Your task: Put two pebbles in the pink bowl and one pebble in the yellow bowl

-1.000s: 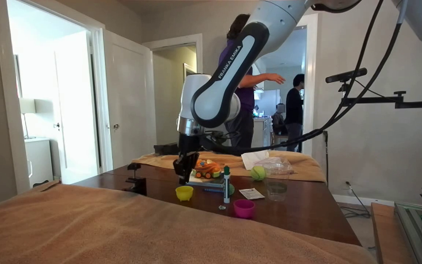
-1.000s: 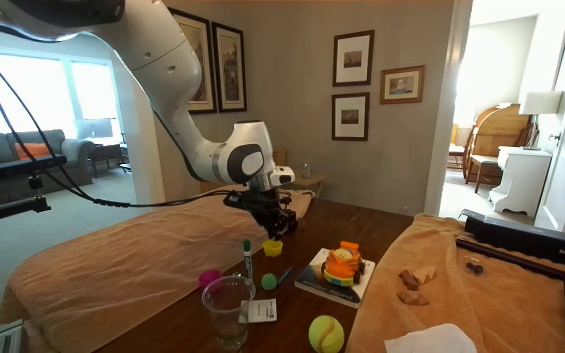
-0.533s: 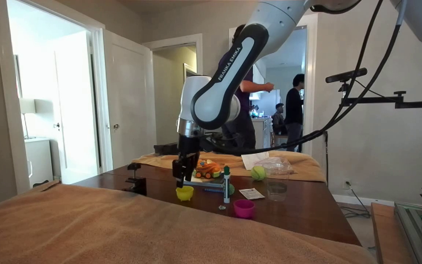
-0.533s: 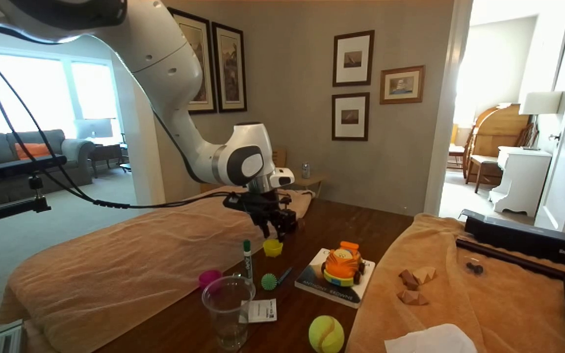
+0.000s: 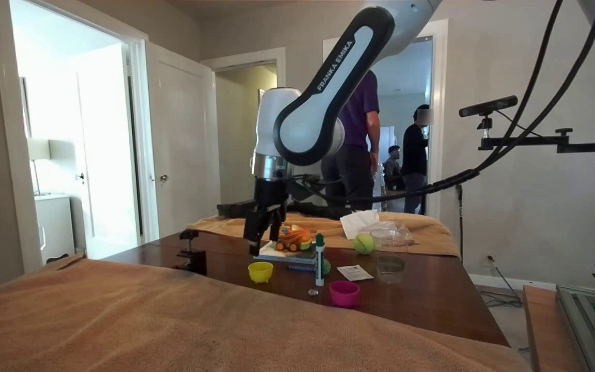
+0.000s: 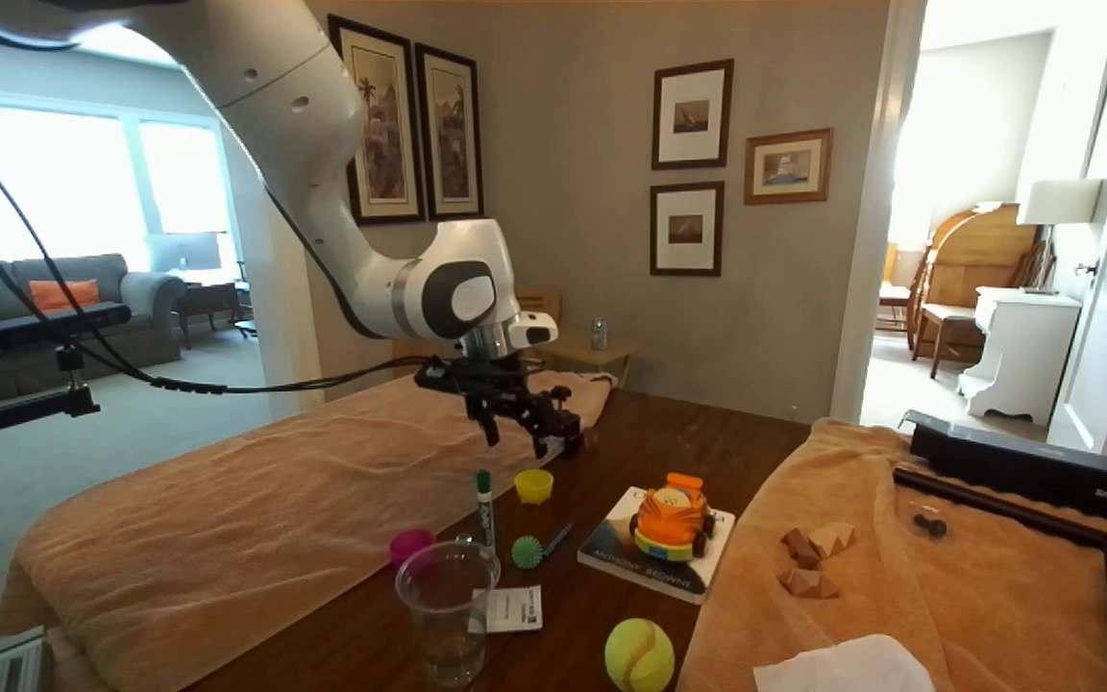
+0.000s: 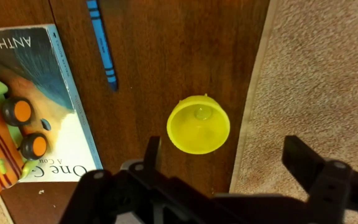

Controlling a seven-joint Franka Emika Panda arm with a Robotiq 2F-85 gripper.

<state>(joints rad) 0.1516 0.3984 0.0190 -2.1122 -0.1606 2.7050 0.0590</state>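
A clear, glassy pebble (image 7: 203, 112) lies inside the yellow bowl (image 7: 199, 137), against its wall. My gripper (image 7: 222, 144) is above that bowl, jaws wide apart with nothing between them. In an exterior view the spread fingers (image 5: 254, 247) hang over and apart from the rim. The pink bowl (image 5: 344, 296) stands nearer the towel, beyond the marker; its inside is not visible in this view. On the wood just beside it sits another clear pebble (image 5: 313, 292). In an exterior view the pink bowl (image 6: 409, 546) is partly behind the plastic cup.
A green-capped marker (image 5: 319, 263) stands upright between the bowls. Nearby are a blue crayon (image 7: 102, 43), a spiky green ball (image 6: 527, 552), a paper packet (image 6: 513, 609), a clear cup (image 6: 448, 615) and a tennis ball (image 6: 639, 655). An orange toy car (image 6: 674, 519) rests on a book (image 6: 606, 557).
The gripper dipped slightly toward the yellow bowl while its fingers spread from shut to open. It has since risen clear of the rim. The bowls have not moved.
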